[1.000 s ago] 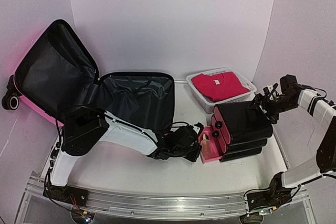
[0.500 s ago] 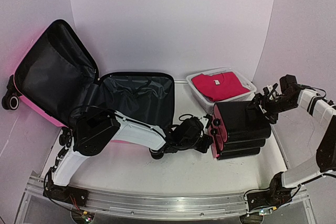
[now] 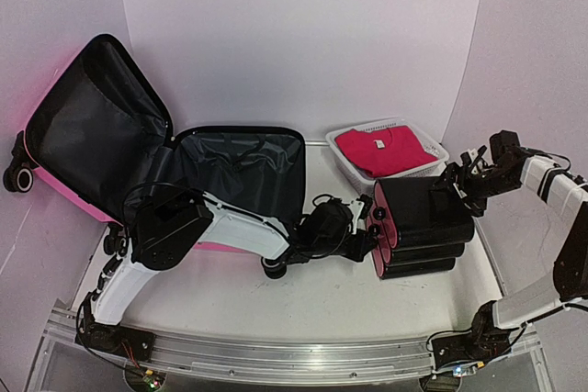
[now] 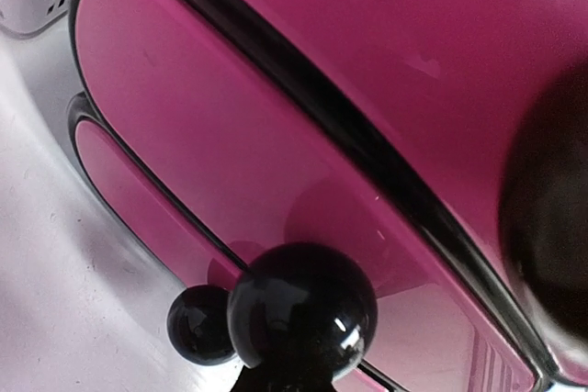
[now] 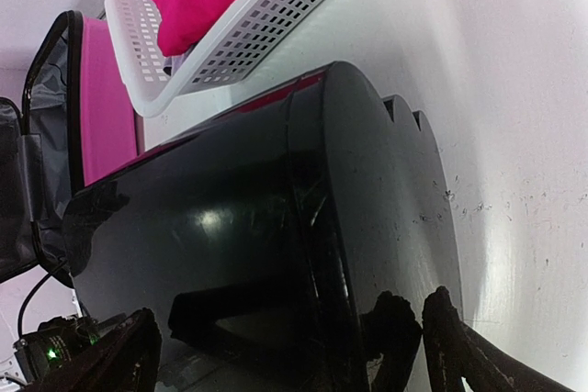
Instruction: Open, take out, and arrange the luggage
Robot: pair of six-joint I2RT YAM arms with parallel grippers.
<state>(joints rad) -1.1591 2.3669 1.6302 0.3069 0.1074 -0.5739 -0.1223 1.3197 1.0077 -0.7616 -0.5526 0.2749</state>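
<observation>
The pink luggage (image 3: 37, 167) lies open at the left, its black-lined lid (image 3: 92, 126) propped up and its lined base (image 3: 243, 167) flat on the table; a strip of it shows in the right wrist view (image 5: 101, 107). My left gripper (image 3: 360, 231) is pressed against the pink ends (image 4: 276, 135) of the stack of black cases (image 3: 427, 213), by a round black knob (image 4: 301, 309); its fingers are hidden. My right gripper (image 3: 459, 185) is open, its fingers spread wide over the top case (image 5: 230, 227) at the stack's far end.
A white mesh basket (image 3: 434, 149) holding a red garment (image 3: 386, 149) stands behind the stack; it also shows in the right wrist view (image 5: 276, 25). White walls close in the back and both sides.
A pink drawer with bottles stood pulled out of the stack's bottom. My left gripper moved right and the drawer now sits flush in the stack. The right arm has not moved.
</observation>
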